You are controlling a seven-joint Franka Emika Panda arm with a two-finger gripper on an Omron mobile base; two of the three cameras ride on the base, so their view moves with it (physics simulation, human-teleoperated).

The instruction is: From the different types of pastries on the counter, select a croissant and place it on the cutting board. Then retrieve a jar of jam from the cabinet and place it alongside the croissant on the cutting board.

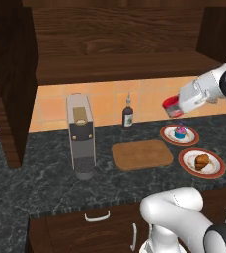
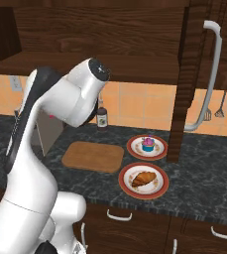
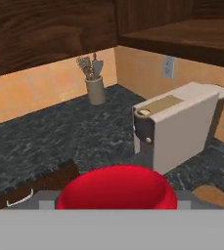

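Observation:
My gripper [image 1: 173,105] is shut on the small red jar of jam [image 1: 171,104], held in the air above the counter [image 1: 45,178], to the right of the cutting board [image 1: 141,154] and below the cabinet [image 1: 119,59] shelf. In the hand view the jar's red lid [image 3: 116,189] sits right between my fingertips. The golden-brown croissant [image 1: 202,161] [image 2: 143,178] lies on the near red-rimmed plate [image 1: 214,170]. The pink and blue cupcake [image 1: 180,131] [image 2: 147,144] sits on the far plate [image 1: 169,133]. The cutting board [image 2: 93,156] is bare.
A grey coffee machine [image 1: 81,136] [image 3: 177,124] stands left of the board. A tall dark bottle [image 1: 128,114] [image 2: 102,117] is against the tiled wall behind it. A utensil holder [image 3: 95,88] stands farther along the counter. Open cabinet doors [image 1: 11,84] [image 2: 187,74] hang on both sides.

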